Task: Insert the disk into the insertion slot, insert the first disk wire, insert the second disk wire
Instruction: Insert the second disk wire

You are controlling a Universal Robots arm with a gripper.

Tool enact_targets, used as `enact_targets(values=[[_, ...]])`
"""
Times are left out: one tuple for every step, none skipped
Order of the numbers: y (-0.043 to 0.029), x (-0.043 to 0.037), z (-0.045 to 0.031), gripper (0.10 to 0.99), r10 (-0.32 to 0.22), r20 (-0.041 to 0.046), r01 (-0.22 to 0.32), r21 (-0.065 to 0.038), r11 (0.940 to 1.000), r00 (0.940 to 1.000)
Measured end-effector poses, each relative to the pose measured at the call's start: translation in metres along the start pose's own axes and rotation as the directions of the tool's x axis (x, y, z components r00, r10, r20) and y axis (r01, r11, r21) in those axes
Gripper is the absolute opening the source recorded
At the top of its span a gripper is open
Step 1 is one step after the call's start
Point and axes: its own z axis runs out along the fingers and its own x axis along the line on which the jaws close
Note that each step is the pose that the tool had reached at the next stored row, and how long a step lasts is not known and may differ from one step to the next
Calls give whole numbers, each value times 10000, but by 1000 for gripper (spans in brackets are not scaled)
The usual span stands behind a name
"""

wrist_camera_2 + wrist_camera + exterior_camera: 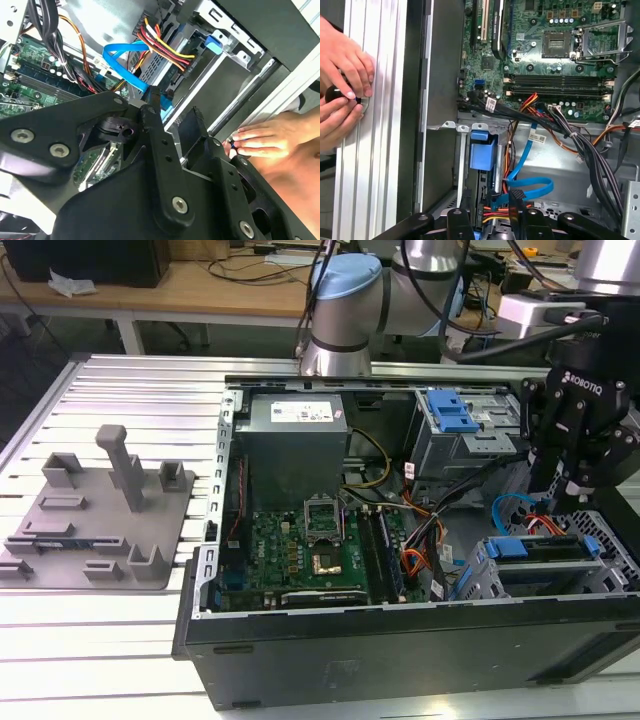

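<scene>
Already the flat silver disk in its bright blue plastic carrier frame [535, 545] sits inside the insertion slot, the grey perforated sheet-metal bay [600, 575] at the exterior view's right end of the open black computer case [400, 650]. So the first step looks done, as a judgement from how the carrier lies flush in the bay.

The black two-finger gripper [560, 498] hangs just above the rear of that bay. In the second wrist view its fingers [156, 122] are part open beside the dark plug of a flat blue data cable [125, 55], right beside the disk's back edge. Whether that plug is already seated cannot be told. A bundle of red, yellow and black power wires [165, 47] runs to the same area; whether its plug is home is also unclear. The wiring steps are thus in hand, not visibly finished.

Around it are the green motherboard [310, 545], the grey power supply box [295, 445] and another grey bay with a blue latch on top [450, 415]. Loose orange and black cables crowd the space beside the bay and could snag. Outside the case, a person's hand [342, 60] holds a small dark knob on the ribbed aluminium table [375, 150], close to the gripper's working area. A grey plastic fixture block [100, 510] lies well apart on the table.
</scene>
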Motion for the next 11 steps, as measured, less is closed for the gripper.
enact_targets(values=[[-1,-9,-1,424,-9,-22,9,-1,10000,10000],[-1,-15,-2,424,-13,-38,13,0,10000,10000],[-1,-19,3,424,-22,-52,22,0,10000,10000],[-1,-21,9,424,-23,-59,23,0,10000,10000],[-3,-23,18,424,-23,-64,23,0,10000,10000],[-11,-25,26,424,-26,-63,26,-4,10000,10000],[-44,-24,34,424,-30,-61,30,-26,10000,10000],[-61,-25,39,424,-34,-60,34,-35,10000,10000],[-62,-27,43,424,-31,-60,31,-43,10000,10000],[-62,-29,47,424,3,-63,-3,-63,10000,10000],[-63,-31,51,424,56,-62,-57,-91,9999,10000]])
